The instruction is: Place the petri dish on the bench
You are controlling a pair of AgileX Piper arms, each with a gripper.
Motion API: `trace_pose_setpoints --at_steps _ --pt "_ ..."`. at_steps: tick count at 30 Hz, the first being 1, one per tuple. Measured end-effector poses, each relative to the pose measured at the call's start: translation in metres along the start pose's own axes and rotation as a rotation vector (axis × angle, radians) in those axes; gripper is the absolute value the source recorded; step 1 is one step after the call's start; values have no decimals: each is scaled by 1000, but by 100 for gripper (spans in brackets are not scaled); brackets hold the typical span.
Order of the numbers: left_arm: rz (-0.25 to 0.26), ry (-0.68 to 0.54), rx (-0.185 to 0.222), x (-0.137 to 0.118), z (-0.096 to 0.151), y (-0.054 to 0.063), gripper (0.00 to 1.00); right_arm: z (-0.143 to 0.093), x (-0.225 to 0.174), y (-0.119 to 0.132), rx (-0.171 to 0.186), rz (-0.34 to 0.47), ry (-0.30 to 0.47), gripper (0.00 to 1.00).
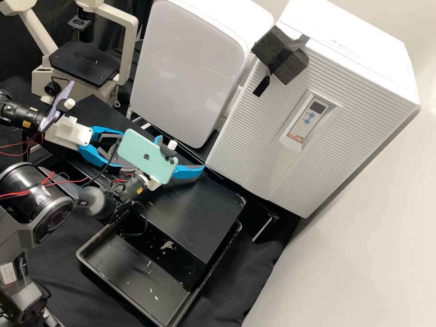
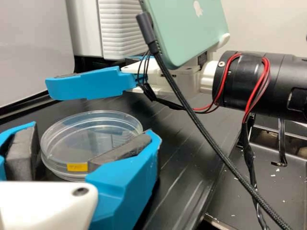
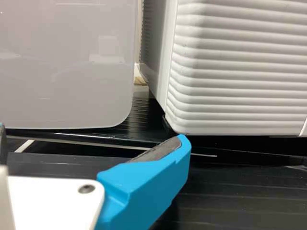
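Petri dish, clear and marked with a yellow label, lies level at the mouth of the left gripper, above or on the black desk; whether its base touches the surface cannot be told. Nor can it be told whether the left gripper is clamped on the dish or loose around it. Just beside it, at three o'clock in the high view, the right gripper has its two blue fingers wide apart, one seen close up against the dark surface in the right wrist view. A mint-green phone is mounted on the right arm, a purple phone on the left.

Seen from the left gripper in the high view, a cream-coloured microscope stands at eleven o'clock and a smooth-fronted white cabinet between one and two. A ridged white cabinet, with a dark foam block against it, stands at two o'clock. A black tray, flecked with pale scraps, lies between five and six.
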Motion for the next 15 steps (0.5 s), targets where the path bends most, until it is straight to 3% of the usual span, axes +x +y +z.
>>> trace_pose_setpoints --at_steps 7,9,11,13,15 --pt "2 29 -8 -5 -7 -2 100 0 0 0 0 0 0 100" --pt "19 61 10 -12 -9 -2 100 0 0 0 0 0 0 100" --pt "47 107 49 -24 -12 -1 100 0 0 0 0 0 0 100" --pt "83 157 126 -37 -13 2 100 0 0 0 0 0 0 100" --pt "169 230 174 -53 -15 9 100 0 0 0 0 0 0 100"
